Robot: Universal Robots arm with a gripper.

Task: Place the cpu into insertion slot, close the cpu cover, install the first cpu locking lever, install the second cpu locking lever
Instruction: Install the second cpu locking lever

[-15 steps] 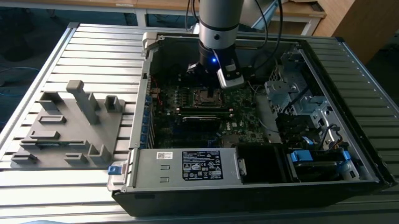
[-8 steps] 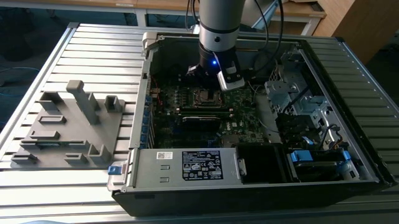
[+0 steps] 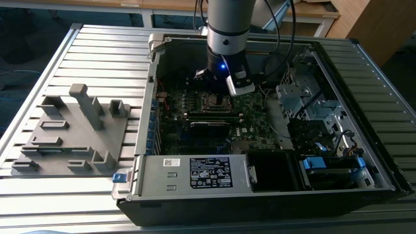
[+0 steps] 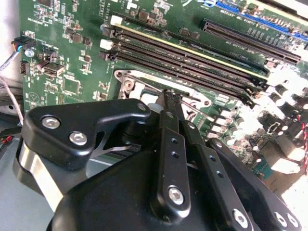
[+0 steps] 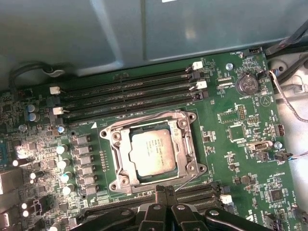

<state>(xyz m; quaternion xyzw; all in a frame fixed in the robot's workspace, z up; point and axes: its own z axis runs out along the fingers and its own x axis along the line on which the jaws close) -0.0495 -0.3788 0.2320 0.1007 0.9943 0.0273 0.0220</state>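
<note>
The cpu, a dull silver square chip, lies in the insertion slot on the green board. The cpu cover, a thin metal frame with a window, lies flat around it. One wire lever runs along the socket edge nearest the memory slots. Another lever slants at the opposite corner. My gripper is shut, with its black fingertips together at that socket edge, right by the slanting lever; whether they touch it I cannot tell. In the second wrist view my gripper points at the socket rim. In the exterior view my gripper hangs over the socket.
Long black memory slots lie beside the socket. A labelled grey power supply box fills the case's near side, and a drive cage with cables stands at the exterior view's right. A grey fixture plate lies outside the case, at the exterior view's left.
</note>
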